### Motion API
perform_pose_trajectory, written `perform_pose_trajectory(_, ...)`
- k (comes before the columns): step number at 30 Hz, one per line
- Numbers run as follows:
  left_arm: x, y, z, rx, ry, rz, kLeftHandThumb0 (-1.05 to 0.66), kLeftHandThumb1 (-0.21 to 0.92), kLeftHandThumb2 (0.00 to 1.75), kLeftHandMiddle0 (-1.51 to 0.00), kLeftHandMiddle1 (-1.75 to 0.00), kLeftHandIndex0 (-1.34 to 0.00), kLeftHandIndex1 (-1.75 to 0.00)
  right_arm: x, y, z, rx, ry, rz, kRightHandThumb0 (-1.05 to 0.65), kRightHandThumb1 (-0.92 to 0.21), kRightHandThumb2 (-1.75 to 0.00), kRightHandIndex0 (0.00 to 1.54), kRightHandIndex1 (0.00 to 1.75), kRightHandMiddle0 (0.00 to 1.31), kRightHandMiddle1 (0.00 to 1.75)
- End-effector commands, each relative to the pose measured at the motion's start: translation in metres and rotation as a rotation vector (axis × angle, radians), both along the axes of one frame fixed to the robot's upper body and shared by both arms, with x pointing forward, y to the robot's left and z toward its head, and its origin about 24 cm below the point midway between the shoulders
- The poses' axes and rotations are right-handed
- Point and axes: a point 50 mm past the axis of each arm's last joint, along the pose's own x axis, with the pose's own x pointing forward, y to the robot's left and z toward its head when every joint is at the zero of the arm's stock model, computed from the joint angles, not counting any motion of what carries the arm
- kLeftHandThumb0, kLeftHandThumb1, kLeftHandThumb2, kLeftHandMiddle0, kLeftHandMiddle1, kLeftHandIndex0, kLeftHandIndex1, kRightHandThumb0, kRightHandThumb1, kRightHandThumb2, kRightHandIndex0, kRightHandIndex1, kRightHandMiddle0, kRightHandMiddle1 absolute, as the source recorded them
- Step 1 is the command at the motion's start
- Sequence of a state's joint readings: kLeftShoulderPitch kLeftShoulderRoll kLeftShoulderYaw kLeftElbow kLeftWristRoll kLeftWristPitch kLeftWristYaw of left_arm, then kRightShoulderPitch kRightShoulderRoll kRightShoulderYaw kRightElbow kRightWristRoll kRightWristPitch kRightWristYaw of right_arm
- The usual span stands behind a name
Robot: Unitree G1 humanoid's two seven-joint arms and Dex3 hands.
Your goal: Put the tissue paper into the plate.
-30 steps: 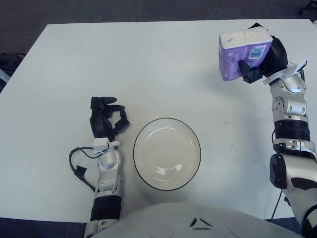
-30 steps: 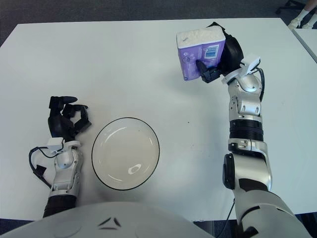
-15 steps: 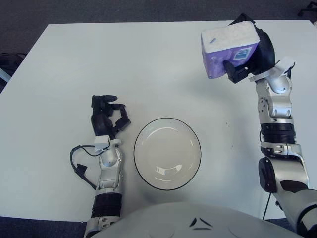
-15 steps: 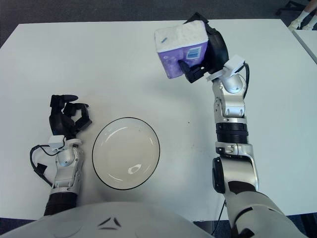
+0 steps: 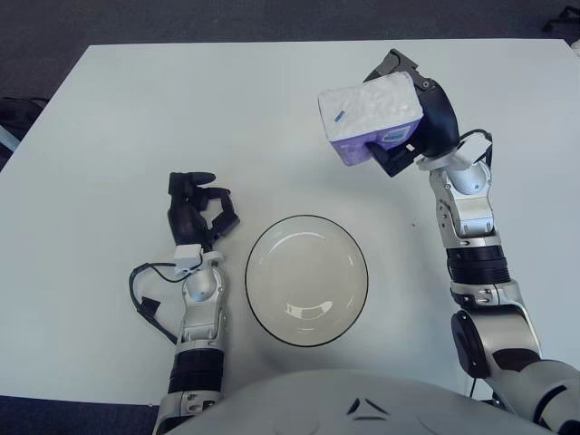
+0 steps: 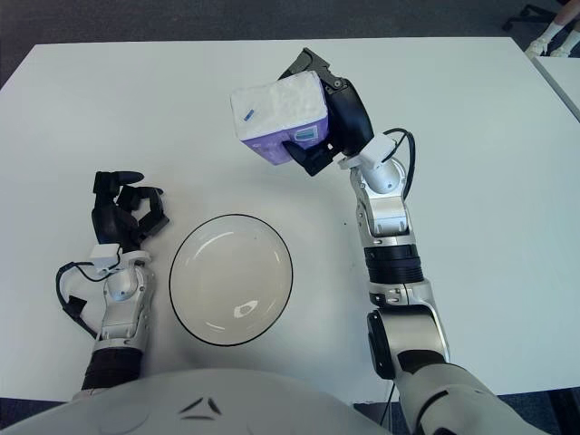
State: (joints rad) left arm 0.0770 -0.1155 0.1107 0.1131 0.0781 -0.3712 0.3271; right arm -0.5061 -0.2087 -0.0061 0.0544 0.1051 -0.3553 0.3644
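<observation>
Counter [image 5: 109, 109]: white top filling most of the frame; carries the plate.

Left hand [image 5: 195, 213]: shows at lower left of the frame, just left of the plate, forearm running up from the bottom edge. Fingers are curled loosely inward and hold nothing. It takes no part in the work; whether it touches the counter cannot be told.

Plate [image 5: 306, 281]: round, white inside with a dark rim, at lower centre of the frame. Nothing lies in it. It stands directly ahead of the robot's body, within reach of either arm, which suits it as the drop point.

Tissue paper [image 5: 370, 118]: a soft pack, white on top with a purple wrapper and a barcode label on the lower face. It is held in the air at upper centre-right of the frame, above and to the right of the plate, well apart from it and not yet over the bowl.

Right hand [image 5: 399, 127]: closed around the pack from its right side, one finger [image 5: 391, 161] pressed under the purple face. The hold from the right leaves the pack's left side free, judged to allow a clean release downward.

Right arm pose: forearm rises from lower right of the frame, wrist bent leftward so the pack leans toward the plate.

Stage, as judged: carry under way; placement not yet done. The pack needs bringing lower and further left before release.
</observation>
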Motion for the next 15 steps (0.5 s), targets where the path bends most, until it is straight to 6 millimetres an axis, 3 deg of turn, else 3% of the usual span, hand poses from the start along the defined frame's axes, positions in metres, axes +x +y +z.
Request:
perform_pose_trajectory(1,-0.0173,-0.0024,-0.0378,-0.015,0.183,0.002,-0.01,0.49,1.04,-0.61,-1.48,-0.29,-1.75,-0.0024,-0.0034,0.005,0.008,-0.03,-0.013,0.0,0.11,-1.75,0.97,1.6,0.72,1.75)
perform_pose_trajectory(15,-0.0179,-0.0068,-0.0345,0.011,0.23,0.039,-0.01,0.54,0.96,-0.59,-1.44,-0.28,-1.75,-0.0012,-0.0046,0.0053,0.008,-0.028,-0.014,0.0,0.11,-1.75,0.97,1.6,0.72,1.75)
